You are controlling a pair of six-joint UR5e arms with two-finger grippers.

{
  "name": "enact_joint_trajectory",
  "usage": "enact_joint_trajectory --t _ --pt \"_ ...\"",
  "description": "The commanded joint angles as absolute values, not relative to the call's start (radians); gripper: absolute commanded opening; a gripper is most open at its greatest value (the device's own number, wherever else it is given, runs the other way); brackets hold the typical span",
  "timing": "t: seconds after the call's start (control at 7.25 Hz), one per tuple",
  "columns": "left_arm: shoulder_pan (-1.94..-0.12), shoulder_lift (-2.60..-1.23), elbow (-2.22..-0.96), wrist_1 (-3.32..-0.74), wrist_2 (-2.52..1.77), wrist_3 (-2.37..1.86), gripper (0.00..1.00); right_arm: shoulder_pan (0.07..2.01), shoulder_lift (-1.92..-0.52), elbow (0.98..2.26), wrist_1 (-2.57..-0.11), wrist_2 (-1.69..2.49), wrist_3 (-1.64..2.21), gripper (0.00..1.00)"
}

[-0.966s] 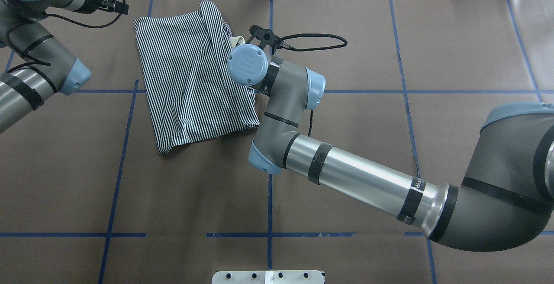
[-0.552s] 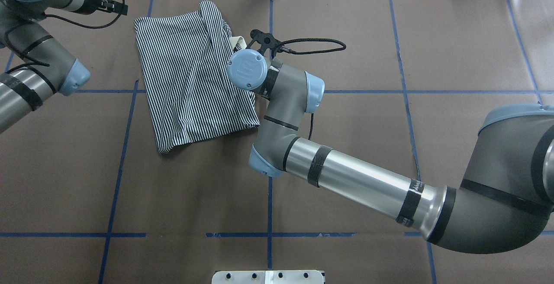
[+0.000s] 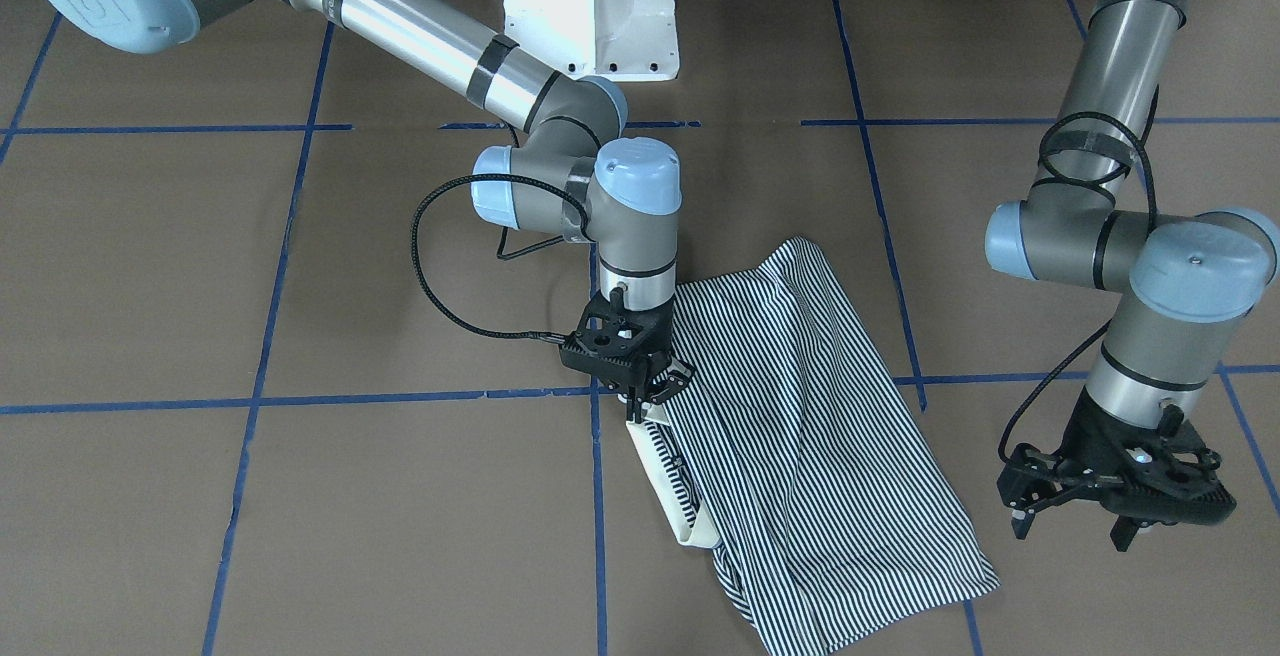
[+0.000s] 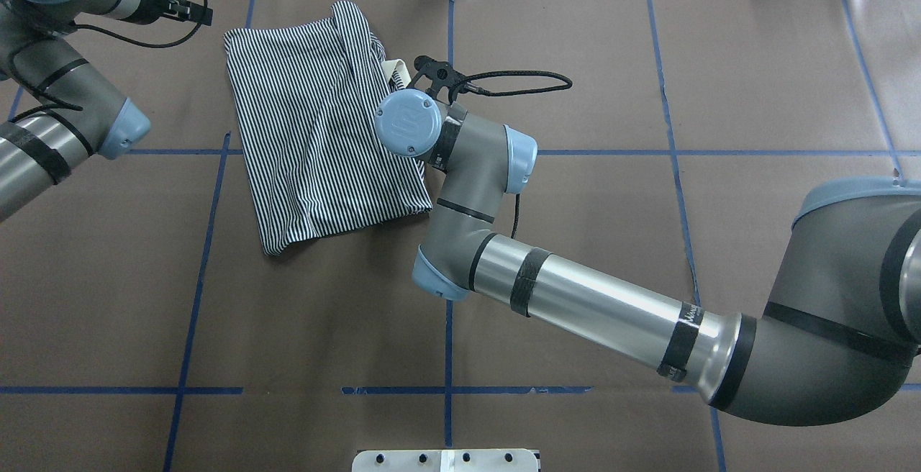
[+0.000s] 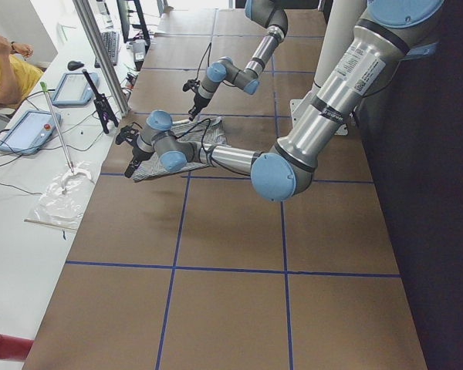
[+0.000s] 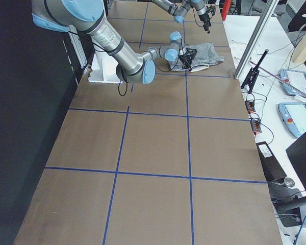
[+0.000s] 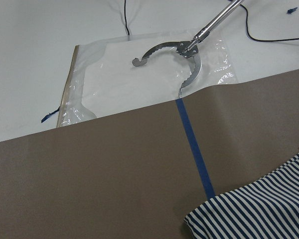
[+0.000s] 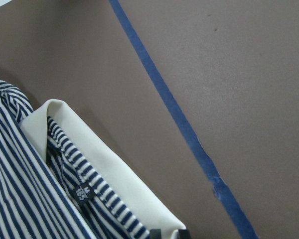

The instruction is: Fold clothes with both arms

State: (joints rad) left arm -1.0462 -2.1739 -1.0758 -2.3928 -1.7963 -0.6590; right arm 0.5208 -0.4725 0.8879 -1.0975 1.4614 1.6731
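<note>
The right arm (image 4: 597,306) stretches from the right across to the table's centre. Its wrist (image 3: 635,236) is turned down at a slant, and the right gripper (image 3: 637,406) points at the table with its 2 fingers drawn close together. The left arm (image 3: 1110,66) is folded at the far left. The left gripper (image 3: 1070,531) hangs above the table, fingers spread.

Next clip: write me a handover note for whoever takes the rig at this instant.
Right pincer is down at the cream collar of the shirt; grip cannot be told.
Left pincer is open, empty, off to the shirt's side.
The shirt lies on the table, already folded narrow, collar poking out at one edge.
Left to do: probably the final fold across.
</note>
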Motion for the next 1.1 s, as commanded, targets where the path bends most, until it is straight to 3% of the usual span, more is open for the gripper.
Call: enact_joint_trajectory --t 0.0,0.41,0.55,0.97 --pt "-1.040 -2.175 -1.088 -2.393 -1.796 -0.673 1.00 0.525 -0.544 1.018 -1.136 1.471 1.664 0.00" --pt "-1.032 -2.161 -1.115 -2.393 -1.798 -0.673 1.00 0.497 -0.904 1.462 -1.207 1.457 1.651 0.00" --pt "-1.029 -2.161 -1.117 -2.393 -1.798 -0.673 1.00 0.461 -0.999 1.555 -1.207 1.422 1.651 0.00" --pt "-1.019 -2.158 -1.124 -2.393 -1.798 -0.689 1.00 0.396 -1.107 1.661 -1.207 1.345 1.657 0.00"
